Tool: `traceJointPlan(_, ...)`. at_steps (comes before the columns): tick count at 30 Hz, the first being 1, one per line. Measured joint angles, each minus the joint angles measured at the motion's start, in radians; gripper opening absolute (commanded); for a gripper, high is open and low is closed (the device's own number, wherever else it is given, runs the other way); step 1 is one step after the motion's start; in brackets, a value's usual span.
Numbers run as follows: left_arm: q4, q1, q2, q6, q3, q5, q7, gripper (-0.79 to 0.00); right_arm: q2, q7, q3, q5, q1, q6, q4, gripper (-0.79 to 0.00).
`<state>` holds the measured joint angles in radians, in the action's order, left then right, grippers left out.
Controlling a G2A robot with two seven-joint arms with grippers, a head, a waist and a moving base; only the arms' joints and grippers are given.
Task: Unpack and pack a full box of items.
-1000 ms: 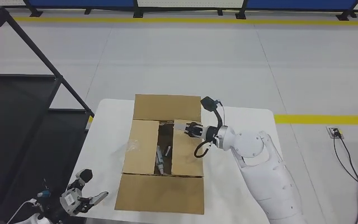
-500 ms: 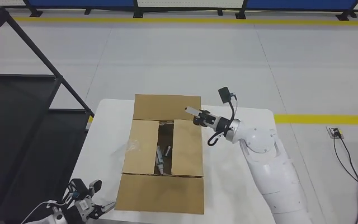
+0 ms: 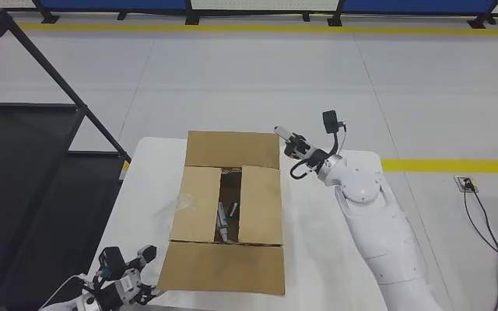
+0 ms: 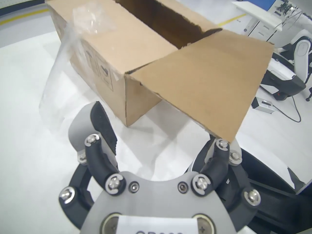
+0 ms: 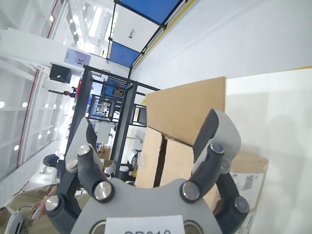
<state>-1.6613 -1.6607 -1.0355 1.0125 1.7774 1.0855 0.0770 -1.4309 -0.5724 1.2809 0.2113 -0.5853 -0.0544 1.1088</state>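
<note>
Where a white table (image 3: 311, 256) was set on a pale workshop floor, a cardboard box (image 3: 258, 204) was seen standing at its middle, its task of unpacking and packing already taken in hand. Its far and near flaps were folded outward, while the two side flaps were laid almost flat across the top, so that only a narrow dark gap was left between them.

A clear plastic film (image 4: 90, 19) was caught on the left-hand side flap and was draped down the box's outer wall to the tabletop.

At the table's near left corner the left gripper (image 4: 156, 127) was held low over the surface, just off the box's near left corner. Its fingers were spread wide apart and nothing was gripped; in the left wrist view the edge of the near flap was seen jutting over one of them.

The right gripper (image 5: 148, 120) was held in the air just beside the right end of the far flap, turned toward the box. Its fingers, too, were parted widely, with nothing between them.

Inside the box, a few slim items (image 3: 223, 219) – pale and dark, lying lengthwise – could be made out through the gap. What they were could not be told.
</note>
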Motion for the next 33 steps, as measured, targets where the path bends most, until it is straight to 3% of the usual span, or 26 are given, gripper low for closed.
traceJointPlan(8, -0.087, -0.009, 0.000, -0.108, 0.015, -0.173, -0.037, 0.000, -0.037, 0.088, -0.112, 0.042, 0.144, 0.018, -0.274, 0.000)
traceJointPlan(18, -0.136, 0.042, -0.007, -0.287, -0.013, -0.214, -0.080, 0.000, -0.094, 0.092, -0.197, -0.021, 0.281, -0.107, -0.553, 0.000)
traceJointPlan(26, -0.129, 0.088, -0.012, -0.359, -0.051, -0.208, -0.077, 0.000, -0.098, 0.036, -0.174, -0.094, 0.322, -0.246, -0.609, 0.000)
traceJointPlan(33, -0.119, 0.140, -0.018, -0.472, -0.080, -0.158, -0.080, 0.000, -0.081, -0.084, -0.131, -0.162, 0.327, -0.336, -0.583, 0.000)
